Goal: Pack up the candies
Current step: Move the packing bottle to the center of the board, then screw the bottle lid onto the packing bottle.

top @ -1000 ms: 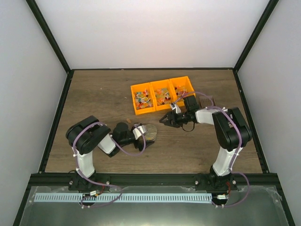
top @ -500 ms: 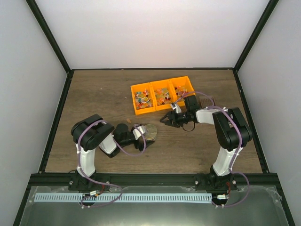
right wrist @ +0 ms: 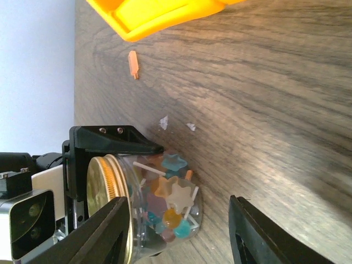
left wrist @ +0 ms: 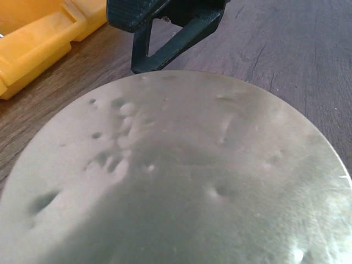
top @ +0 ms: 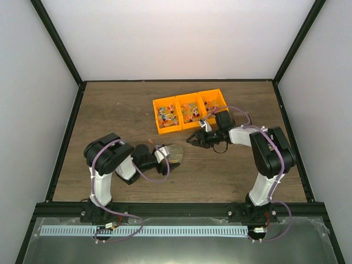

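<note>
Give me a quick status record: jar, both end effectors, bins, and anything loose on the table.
jar: clear jar with gold lid, standing upright
contents: star-shaped candies inside
left end effector: at the lid, one finger against its rim; firm grip not confirmable
right end effector: open, empty, aimed toward the jar, not touching it
bins: three orange compartments holding more candies, beyond the jar
loose: one small orange piece and pale scraps on the table
</note>
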`<state>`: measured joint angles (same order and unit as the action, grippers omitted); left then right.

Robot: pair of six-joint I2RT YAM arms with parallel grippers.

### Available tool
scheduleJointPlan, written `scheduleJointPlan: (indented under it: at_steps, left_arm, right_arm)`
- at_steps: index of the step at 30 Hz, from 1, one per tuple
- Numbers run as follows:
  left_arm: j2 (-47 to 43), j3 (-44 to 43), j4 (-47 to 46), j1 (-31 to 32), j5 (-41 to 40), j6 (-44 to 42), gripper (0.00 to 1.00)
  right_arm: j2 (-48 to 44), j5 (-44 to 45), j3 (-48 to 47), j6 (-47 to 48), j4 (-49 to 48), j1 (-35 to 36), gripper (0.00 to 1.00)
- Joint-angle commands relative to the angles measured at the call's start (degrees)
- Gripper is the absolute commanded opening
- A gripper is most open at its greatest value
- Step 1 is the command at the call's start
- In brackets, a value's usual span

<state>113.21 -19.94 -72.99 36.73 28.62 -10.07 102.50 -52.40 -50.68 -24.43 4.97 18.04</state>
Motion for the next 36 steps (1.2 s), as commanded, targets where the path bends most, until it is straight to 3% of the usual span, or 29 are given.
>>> scheduleJointPlan:
  at_steps: [1,11,21,36]
  left_arm:
    - [0.46,1.11,-3.21,-0.34,1.54,-0.14,0.86]
    - [0.15,1.66,-3.2,-0.87,2.64,-0.88,0.82]
    - [1.0,1.38,-4.12,-0.87,3.15,-0.62,0.81]
    - [1.23,1.58,-4.1,-0.87,0.97,-0.24,0.82]
  right_arm:
    - [-2.49,1.64,-2.19,1.74,2.24,3.32,0.51]
    - [-3.7,8.18,-3.65,1.59,3.43,8.21,0.39]
    - [-3.69,9.69,-5.21,0.89,3.99,10.36,0.38]
    - [-3.47,7.83,-3.45,-0.11,3.23,12.68,0.1]
